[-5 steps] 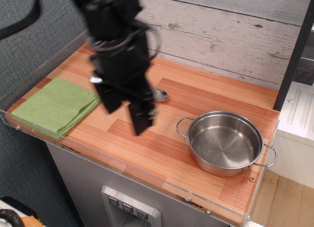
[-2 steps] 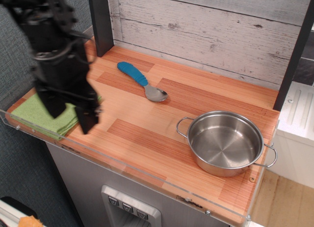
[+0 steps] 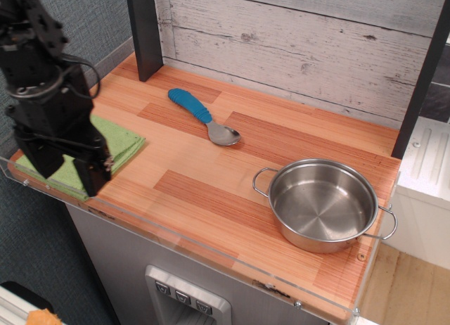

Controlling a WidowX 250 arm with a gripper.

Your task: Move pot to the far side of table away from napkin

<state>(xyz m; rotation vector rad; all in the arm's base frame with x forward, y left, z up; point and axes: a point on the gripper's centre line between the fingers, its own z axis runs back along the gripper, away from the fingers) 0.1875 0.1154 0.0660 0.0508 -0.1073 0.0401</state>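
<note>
The shiny steel pot (image 3: pixel 323 205) stands upright and empty at the right front of the wooden table (image 3: pixel 204 191), with its wire loop handles at left and right. The light-green napkin (image 3: pixel 116 143) lies at the left front end, mostly covered by my arm. My black gripper (image 3: pixel 67 171) hangs over the napkin, far left of the pot. Its two fingers (image 3: pixel 93 177) point down, spread apart, with nothing between them.
A blue-handled metal spoon (image 3: pixel 204 116) lies at the back middle of the table. A dark post (image 3: pixel 144 29) stands at the back left and another (image 3: pixel 422 79) at the right. A clear acrylic rim (image 3: pixel 211 251) runs along the front edge. A white plank wall is behind.
My gripper has swept from the middle of the table leftward to above the napkin, uncovering the spoon. The pot, spoon and napkin have not moved.
</note>
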